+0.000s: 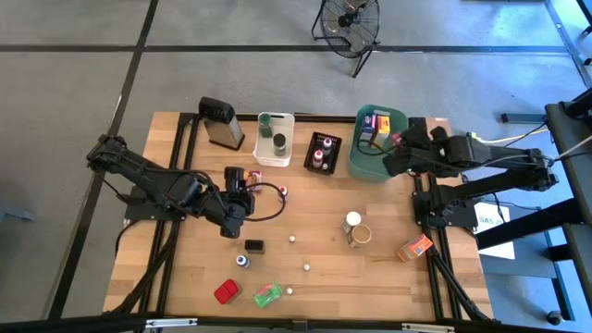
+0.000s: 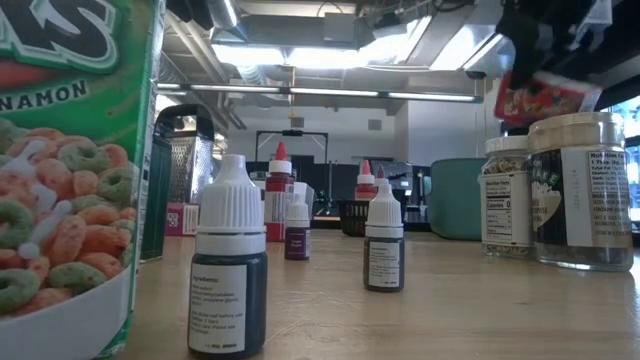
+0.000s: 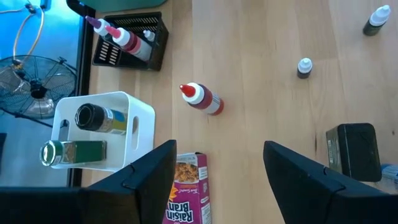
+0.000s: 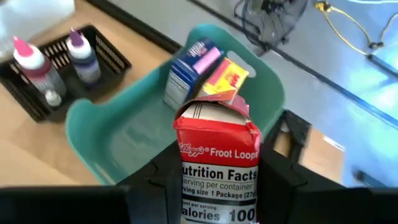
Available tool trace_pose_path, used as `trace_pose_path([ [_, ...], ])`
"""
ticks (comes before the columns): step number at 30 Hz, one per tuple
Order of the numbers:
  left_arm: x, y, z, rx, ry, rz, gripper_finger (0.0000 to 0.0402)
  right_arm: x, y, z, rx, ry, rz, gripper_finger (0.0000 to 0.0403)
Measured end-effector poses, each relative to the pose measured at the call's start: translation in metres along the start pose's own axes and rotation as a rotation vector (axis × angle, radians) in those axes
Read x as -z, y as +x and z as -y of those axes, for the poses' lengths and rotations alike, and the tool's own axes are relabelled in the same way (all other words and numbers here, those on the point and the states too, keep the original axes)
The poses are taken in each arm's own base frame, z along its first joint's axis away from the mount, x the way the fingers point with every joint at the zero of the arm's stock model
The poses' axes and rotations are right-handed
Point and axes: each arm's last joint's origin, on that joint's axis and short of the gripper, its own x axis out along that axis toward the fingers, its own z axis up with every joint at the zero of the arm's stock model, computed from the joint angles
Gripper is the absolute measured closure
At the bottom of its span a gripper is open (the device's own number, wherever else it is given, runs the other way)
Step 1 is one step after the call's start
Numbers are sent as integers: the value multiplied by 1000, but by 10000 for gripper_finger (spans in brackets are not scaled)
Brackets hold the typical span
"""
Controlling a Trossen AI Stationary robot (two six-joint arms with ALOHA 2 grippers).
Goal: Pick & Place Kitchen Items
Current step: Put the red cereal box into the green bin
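High view: the wooden table (image 1: 370, 277) carries its bins along the far edge. From left to right there stand a grater (image 1: 220, 123), a white bin (image 1: 275, 139), a black bin (image 1: 322, 152) and a teal bin (image 1: 377, 143) near the far right corner. The near right part of the table has the most open room; small bottles lie scattered across the middle.

The right gripper (image 4: 214, 177) hangs over the right rim of the teal bin, jaws closed on a red Froot Loops box (image 4: 216, 168). The box reads "Kellogg's Froot Loops" and "Nutrition Facts". A blue box (image 4: 189, 71) and a yellow packet (image 4: 227, 78) already stand inside the bin, against its far wall.

The left gripper (image 3: 217, 180) hovers left of the table's centre, jaws spread wide and empty. A Raisin Bran box (image 3: 188, 190) lies just below it, between the fingers. A red-capped bottle (image 3: 202, 99) stands upright just beyond, and a small black box (image 3: 353, 150) sits beside one finger.

The white bin holds two jars (image 3: 84, 134). The black bin holds three capped bottles (image 4: 59, 56).

Near the table's front edge lie a red packet (image 1: 227, 292) and a green packet (image 1: 266, 294). An orange packet (image 1: 414, 248) lies toward the right edge. Two jars (image 1: 355, 228) stand right of centre.

Low view: a cereal box with lettering ending "NAMON" (image 2: 70, 170) stands close at left, blocking that side.
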Motion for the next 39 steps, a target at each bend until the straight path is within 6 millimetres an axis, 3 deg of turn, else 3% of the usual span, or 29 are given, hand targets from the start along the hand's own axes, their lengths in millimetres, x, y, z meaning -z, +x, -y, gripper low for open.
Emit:
trace_pose_path([
  [6, 0, 0, 0, 0, 0, 0, 167, 11, 22, -15, 0, 53, 161, 259],
  [13, 0, 0, 0, -2, 0, 1, 165, 2, 23, -20, 76, 149, 333, 259],
  [23, 0, 0, 0, -3, -25, 1, 165, -1, 40, -12, 195, 149, 272, 259],
  [33, 0, 0, -1, -17, -63, -2, 165, 15, 85, -13, 292, 249, 291, 259],
  [39, 0, 0, -1, -20, -63, -1, 167, 20, 101, -11, 343, 288, 331, 258],
])
